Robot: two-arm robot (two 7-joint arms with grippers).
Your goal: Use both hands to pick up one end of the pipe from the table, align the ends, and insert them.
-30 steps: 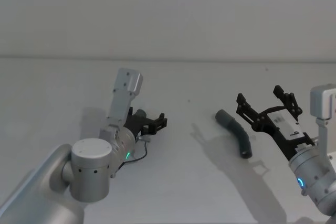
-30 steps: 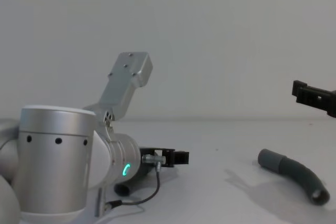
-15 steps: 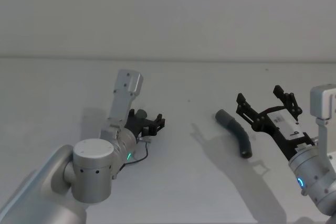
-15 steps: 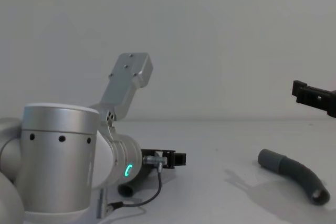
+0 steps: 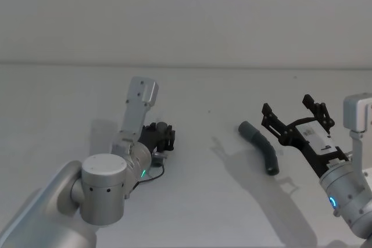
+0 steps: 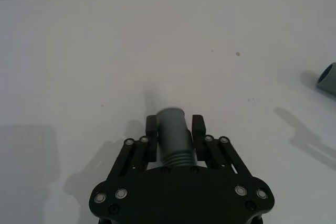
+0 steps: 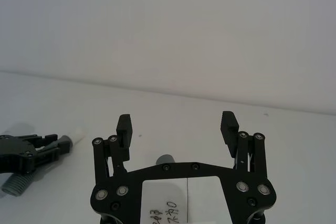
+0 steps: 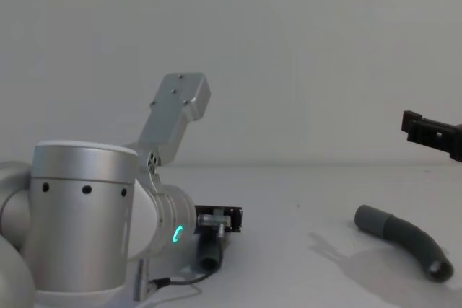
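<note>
My left gripper is low over the table, shut on one dark grey ribbed pipe piece. In the left wrist view its fingers press both sides of the smooth cuff. The right wrist view shows that piece's dark grey tip poking out past the left gripper. The other curved pipe piece lies on the table at the right, its wide cuff pointing left. My right gripper hovers open just right of and above it, with nothing between its fingers.
A thin black cable loops beside the left wrist. The white table stretches bare between the two arms, and a plain white wall rises behind it. One finger of the right gripper juts in at the chest view's right edge.
The left gripper's fingers have come together on the pipe piece under them. The right arm and the other pipe piece have stayed in place.
</note>
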